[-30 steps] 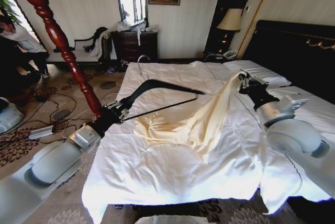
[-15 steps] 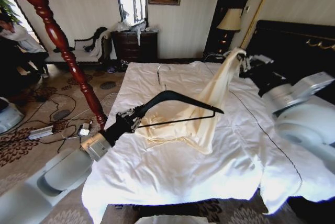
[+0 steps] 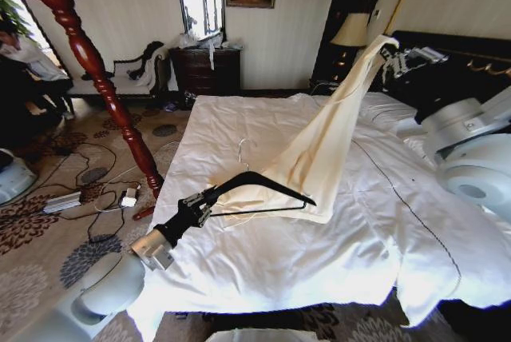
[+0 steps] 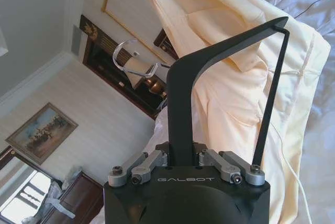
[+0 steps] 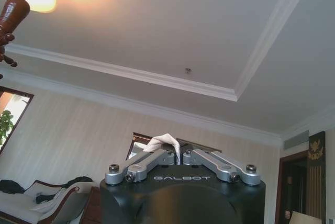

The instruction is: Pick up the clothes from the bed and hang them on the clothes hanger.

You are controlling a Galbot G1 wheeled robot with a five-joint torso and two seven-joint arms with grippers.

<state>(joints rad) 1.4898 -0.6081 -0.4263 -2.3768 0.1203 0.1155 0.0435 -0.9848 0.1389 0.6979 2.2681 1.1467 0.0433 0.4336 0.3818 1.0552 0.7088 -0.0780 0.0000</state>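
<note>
Right gripper (image 3: 389,49) is clamped on a corner of the clothes (image 3: 319,158), holding it high near the headboard so the cream fabric hangs in a long drape with its lower end on the bed (image 3: 263,270). Left gripper (image 3: 198,205) is clenched on one arm of the clothes hanger (image 3: 263,186), held low over the duvet with its far tip against the drape. To thread cleanly I'd keep the drape taut and steer that tip into an opening, not push against flat cloth.

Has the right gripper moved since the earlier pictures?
Yes. The right gripper, holding the shirt, rose from above the bed up toward the lamp.
</note>
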